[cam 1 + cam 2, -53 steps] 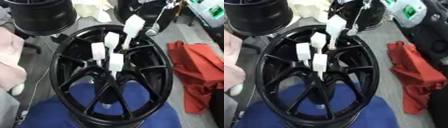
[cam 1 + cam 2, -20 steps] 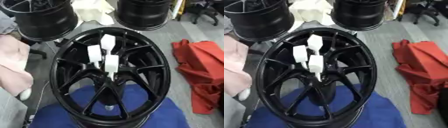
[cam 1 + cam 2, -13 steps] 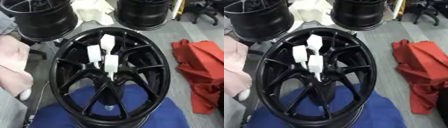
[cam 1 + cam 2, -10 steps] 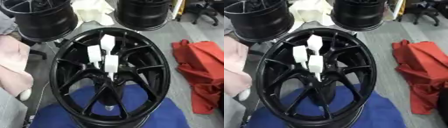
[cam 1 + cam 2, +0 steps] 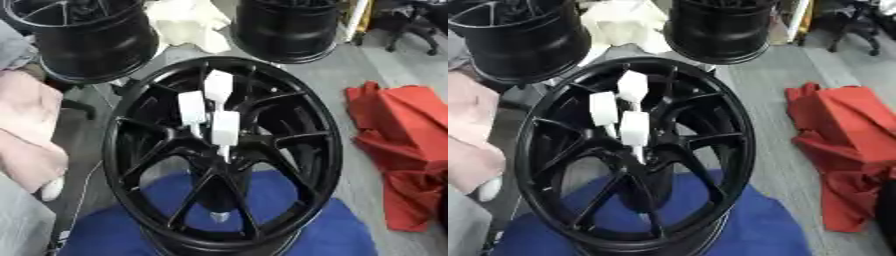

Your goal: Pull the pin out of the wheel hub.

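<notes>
A black spoked wheel hub [image 5: 302, 150] lies flat on a blue cloth [image 5: 289, 225]. Three white pins stand up from its centre: one at the back [image 5: 218, 89], one on the left [image 5: 192, 107], one at the front [image 5: 225, 128]. A small pale stub [image 5: 219, 216] shows low inside the hub near the front. Neither of my hands shows in either view.
Two more black wheels stand behind, one at far left [image 5: 83, 35] and one at far right [image 5: 289, 27], with white cloth [image 5: 188, 22] between them. A red cloth [image 5: 402, 150] lies on the floor to the right. Pink fabric [image 5: 26, 130] sits at the left edge.
My hand, which reached from the upper right to a fourth white pin at the hub's back 2.6 s ago, is gone from view with that pin. Three pins stand unmoved since.
</notes>
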